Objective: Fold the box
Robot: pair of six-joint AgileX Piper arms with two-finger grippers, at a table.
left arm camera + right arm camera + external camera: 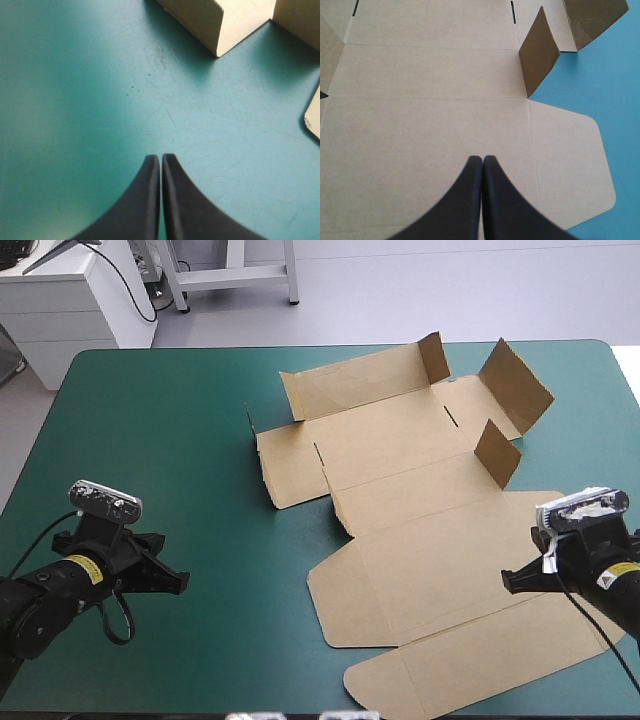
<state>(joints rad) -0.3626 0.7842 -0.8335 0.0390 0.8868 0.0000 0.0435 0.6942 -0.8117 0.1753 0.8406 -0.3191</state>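
The brown box (420, 510) lies as a flat cut sheet across the table's middle and right, with a few small flaps raised at its far side. My left gripper (170, 580) hovers near the table's front left over bare teal-green cover, fingers shut with nothing in them (160, 159); a corner of the box (220, 25) lies ahead of it. My right gripper (515, 583) hangs over the sheet's near right part, shut and empty (482, 160). Ahead of it stretch the flat panels of the box (430, 120) and an upright flap (537, 52).
The teal-green cover (170, 430) lies bare on the table's left half. A white cabinet (70, 300) and a metal frame (230, 275) stand beyond the far edge.
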